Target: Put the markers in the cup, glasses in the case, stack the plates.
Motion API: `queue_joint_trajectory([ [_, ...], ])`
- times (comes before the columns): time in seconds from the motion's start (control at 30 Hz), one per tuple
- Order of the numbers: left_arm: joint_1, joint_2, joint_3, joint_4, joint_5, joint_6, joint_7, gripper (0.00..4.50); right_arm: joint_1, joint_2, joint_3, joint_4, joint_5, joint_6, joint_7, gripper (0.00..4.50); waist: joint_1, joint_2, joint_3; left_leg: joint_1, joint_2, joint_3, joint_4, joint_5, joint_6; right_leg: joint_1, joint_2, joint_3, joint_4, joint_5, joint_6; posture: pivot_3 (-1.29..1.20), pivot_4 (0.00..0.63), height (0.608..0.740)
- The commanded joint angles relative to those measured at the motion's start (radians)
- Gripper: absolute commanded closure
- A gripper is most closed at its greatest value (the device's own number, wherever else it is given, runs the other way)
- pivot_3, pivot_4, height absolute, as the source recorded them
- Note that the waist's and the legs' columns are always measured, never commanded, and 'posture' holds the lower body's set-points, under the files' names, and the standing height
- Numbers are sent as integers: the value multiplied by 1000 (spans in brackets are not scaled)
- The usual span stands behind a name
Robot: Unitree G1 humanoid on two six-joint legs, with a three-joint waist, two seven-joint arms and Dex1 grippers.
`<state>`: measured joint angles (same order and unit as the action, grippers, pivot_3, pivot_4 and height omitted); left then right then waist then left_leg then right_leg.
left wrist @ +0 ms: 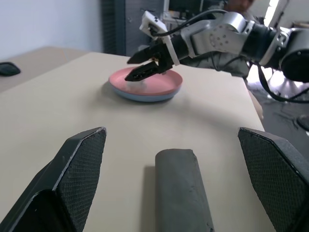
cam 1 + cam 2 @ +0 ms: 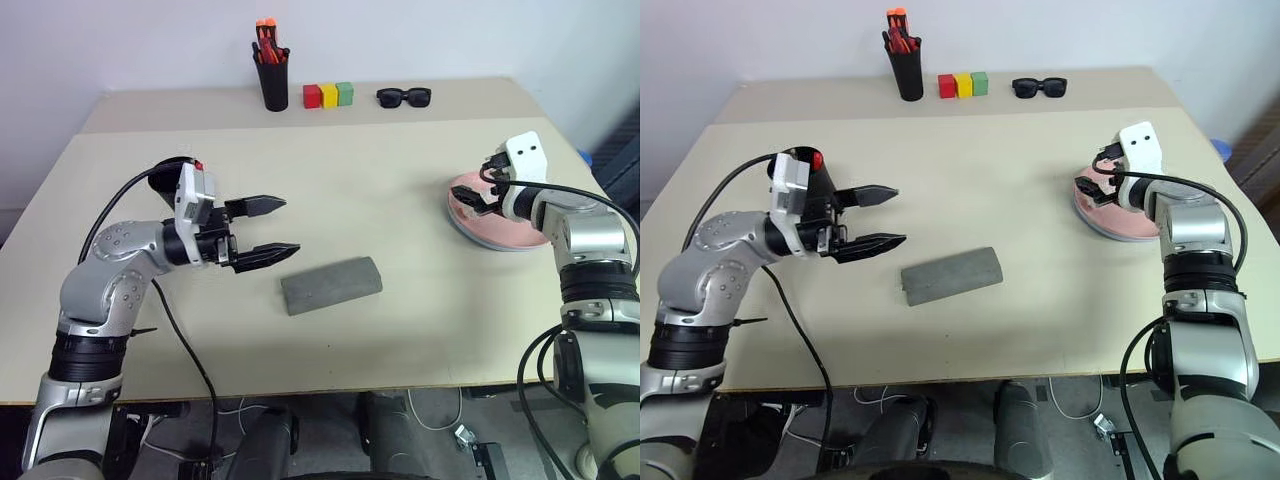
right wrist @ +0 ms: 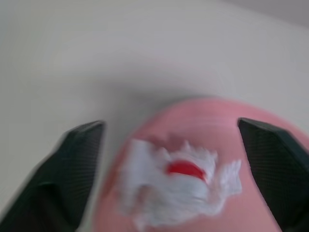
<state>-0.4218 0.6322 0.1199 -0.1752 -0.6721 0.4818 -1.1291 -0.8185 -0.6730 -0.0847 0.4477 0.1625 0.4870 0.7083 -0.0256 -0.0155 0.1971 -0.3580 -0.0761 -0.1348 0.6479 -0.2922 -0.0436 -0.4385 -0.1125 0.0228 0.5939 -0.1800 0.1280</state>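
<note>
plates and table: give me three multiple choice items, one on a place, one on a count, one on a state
1. Where does the salmon pink round plate lie?
A. on the light blue plate
B. beside the slim black pen cup
C. on the grey felt oblong case

2. How many small coloured blocks stand at the beige table's far edge?
A. two
B. three
C. five

3. How is the case's lid?
A. open
B. missing
C. closed

Answers: 1 A, a blue rim shows under the pink plate in the left wrist view. 2 B, red, yellow and green stand in a row. 3 C, the flap lies shut.
</note>
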Motion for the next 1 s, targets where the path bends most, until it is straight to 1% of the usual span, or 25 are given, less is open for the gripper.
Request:
queue_joint_trajectory([
  [0.03,31,18,88,-78,-77,24,30,0,46,13,5,-271,148,31,174,55,-4,0,0,0,1,-1,0,0,0,0,1,0,0,0,0,0,150,740],
  [0.07,55,28,112,-95,-104,42,34,0,78,15,17,-341,166,27,201,55,-4,0,0,0,1,-1,0,0,0,0,1,0,1,0,0,0,150,740],
  [0.1,66,25,113,-115,-117,56,50,0,100,8,19,-367,169,5,223,55,-4,-1,0,0,1,-1,0,0,0,0,1,0,1,0,0,0,150,740],
  [0.13,98,35,131,-141,-132,65,52,0,136,6,27,-432,204,31,257,55,-1,-1,-1,0,1,-1,0,0,0,0,1,0,1,0,0,0,150,740],
  [0.2,178,63,171,-183,-149,74,44,0,237,-13,44,-590,345,116,384,55,7,-1,-1,0,1,-1,1,0,0,1,0,0,0,0,0,0,150,740],
  [0.23,218,77,193,-197,-156,73,38,0,279,-28,58,-657,385,145,426,55,9,-1,0,1,1,-1,1,0,0,2,0,0,0,0,0,0,150,740],
  [0.3,292,92,233,-216,-149,50,38,0,331,-25,63,-729,427,168,435,55,10,0,0,1,2,-1,0,-1,1,1,0,0,0,0,0,0,150,740],
  [0.33,329,96,255,-219,-138,30,36,0,354,-23,62,-755,420,147,425,55,10,0,0,0,2,-1,0,-1,1,1,0,0,0,0,0,0,150,740],
  [0.43,421,101,304,-205,-94,-41,19,0,404,-5,19,-765,450,107,416,55,11,-1,0,2,2,0,2,-1,1,3,0,0,0,-1,-1,0,150,740],
  [0.47,432,98,303,-207,-87,-55,24,0,411,-10,8,-755,458,101,424,55,12,-1,0,3,2,0,2,-1,1,4,0,0,-1,-2,-4,0,150,740],
  [0.5,440,95,301,-205,-79,-59,37,0,420,-27,-4,-745,458,93,437,55,16,-1,0,3,2,0,2,-1,1,5,0,0,-1,-3,-4,0,150,740],
  [0.6,468,100,316,-120,-61,-126,-31,0,504,-84,-40,-790,443,90,432,55,23,-1,-1,2,2,0,4,-1,1,6,0,-1,-1,-2,-4,0,150,740],
  [0.73,465,97,296,-37,-20,-194,-73,0,609,-166,-125,-755,442,61,463,55,24,-1,-1,2,2,1,3,-1,1,5,0,-1,-2,-2,-4,0,150,740],
  [0.8,468,96,297,6,-2,-220,-83,0,648,-195,-146,-740,428,40,475,55,23,-1,-1,2,2,1,3,-1,1,5,0,-1,-2,-2,-4,0,150,740],
  [0.9,466,89,298,35,15,-249,-79,0,661,-218,-150,-720,422,19,486,55,14,-1,-1,3,3,2,3,-1,1,5,0,-1,-1,-2,-4,0,150,740],
  [1.0,480,94,299,55,31,-276,-92,0,631,-212,-134,-721,439,34,475,55,11,-1,-1,3,4,2,2,-1,2,5,0,-1,-1,-2,-4,0,150,740],
])
